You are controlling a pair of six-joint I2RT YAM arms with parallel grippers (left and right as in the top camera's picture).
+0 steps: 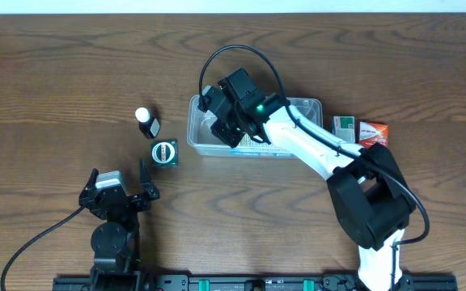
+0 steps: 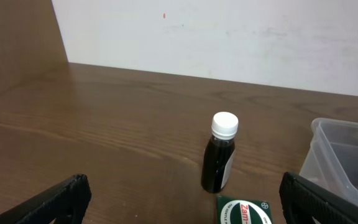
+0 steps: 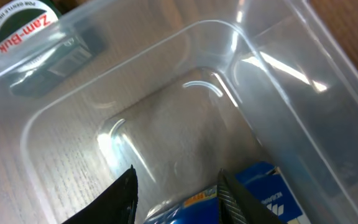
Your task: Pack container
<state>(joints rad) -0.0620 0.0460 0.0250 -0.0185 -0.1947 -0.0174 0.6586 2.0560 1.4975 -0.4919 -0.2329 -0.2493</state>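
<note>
Shows wooden table [image 1: 55, 81] bearing the container [image 1: 307, 103] near centre, upright, mouth up, long axis running left to right. Places right gripper [image 1: 226, 129] inside its left end, fingers straddling a blue box [image 3: 263, 186]; cannot tell whether gripped. Places left gripper [image 1: 120, 174] near the front edge, spread wide, empty.

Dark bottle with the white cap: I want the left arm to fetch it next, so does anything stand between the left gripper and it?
Partly. The green Zam-Buk box lies just in front of the bottle, a little to its right, within the open left gripper's line of approach. Nothing else shows between them.
</note>
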